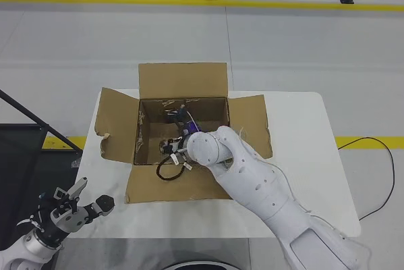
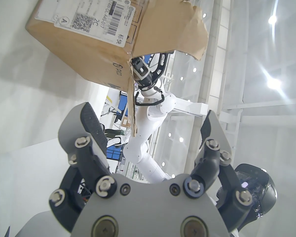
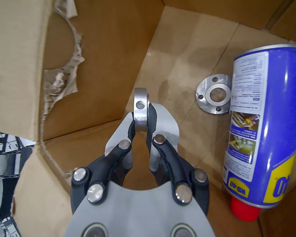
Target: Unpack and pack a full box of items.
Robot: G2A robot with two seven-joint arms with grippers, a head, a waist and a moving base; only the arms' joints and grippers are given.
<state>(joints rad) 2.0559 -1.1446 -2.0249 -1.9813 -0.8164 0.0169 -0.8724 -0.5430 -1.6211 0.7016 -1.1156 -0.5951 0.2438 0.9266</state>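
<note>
An open cardboard box [image 1: 148,192] stands mid-table with its flaps spread; its labelled outer wall [image 2: 88,38] shows in the left wrist view. My right gripper [image 3: 141,118] is down inside the box [image 3: 108,50], shut on a metal ring [image 3: 140,110] held on edge. On the box floor lie a flat metal flange [image 3: 213,97] and a blue spray can [image 3: 264,134] on its side. From above, the right arm [image 1: 215,152] covers much of the box's inside. My left gripper [image 2: 150,127] hangs open and empty off the table's near left corner [image 1: 87,199].
The white table [image 1: 303,148] has bare room to the right of the box and along its near edge. A black frame [image 1: 16,108] stands off the table's left side. The box's side wall is torn [image 3: 64,75].
</note>
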